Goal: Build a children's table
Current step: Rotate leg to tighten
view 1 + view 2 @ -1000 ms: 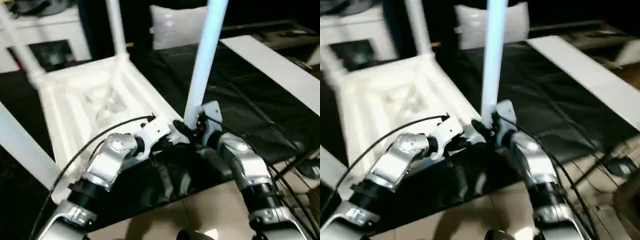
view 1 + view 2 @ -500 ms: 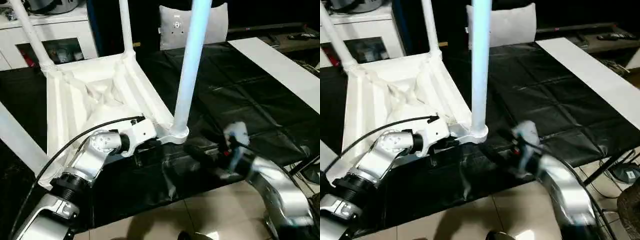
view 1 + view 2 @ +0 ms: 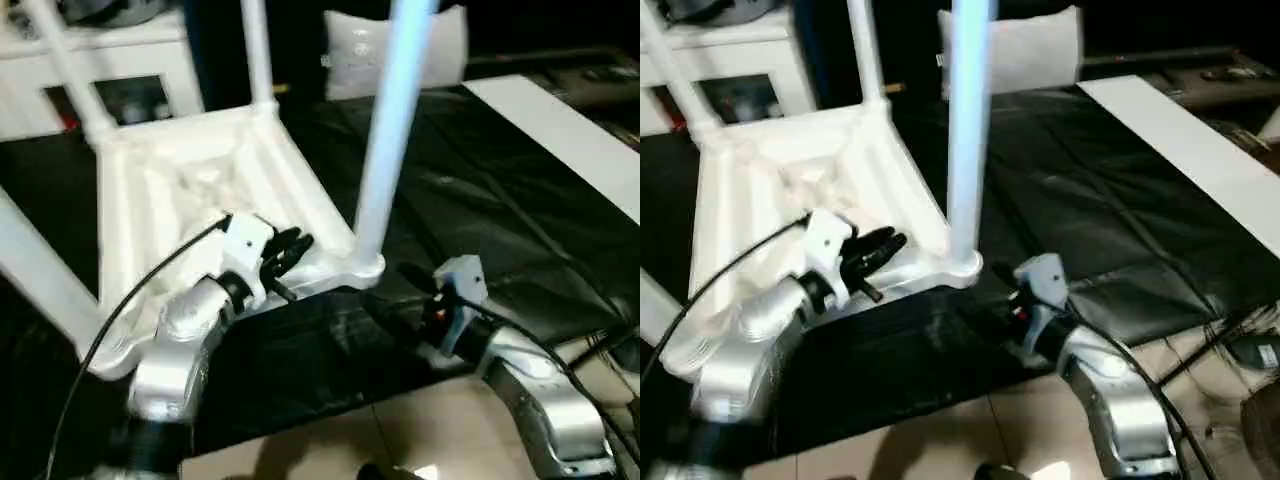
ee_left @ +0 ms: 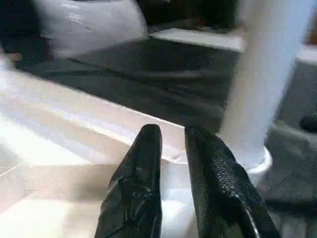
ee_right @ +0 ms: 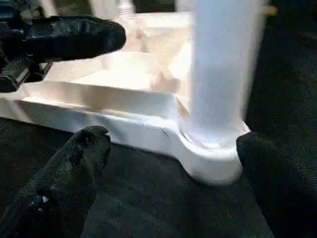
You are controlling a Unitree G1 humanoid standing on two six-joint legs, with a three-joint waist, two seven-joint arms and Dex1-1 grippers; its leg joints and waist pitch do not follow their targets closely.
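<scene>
The children's table lies upside down: its white ribbed tabletop rests on the black cover. One white leg stands upright in the near-right corner socket, and three more legs rise from the other corners. My left gripper hovers over the tabletop's near rim beside that socket. Its fingers stand a narrow gap apart with nothing between them. My right gripper hovers above the black cover just short of the socket. It is wide open, fingers spread to either side of the leg's base without touching.
The black-covered work surface stretches right, with a white board along its far-right side. A white cushion and a white cabinet stand behind. Tiled floor and cables lie below the near edge.
My right gripper let go of the near-right leg, drew back and opened wide. My left gripper rose off the tabletop's rim and its fingers parted slightly. The leg stays upright in its socket.
</scene>
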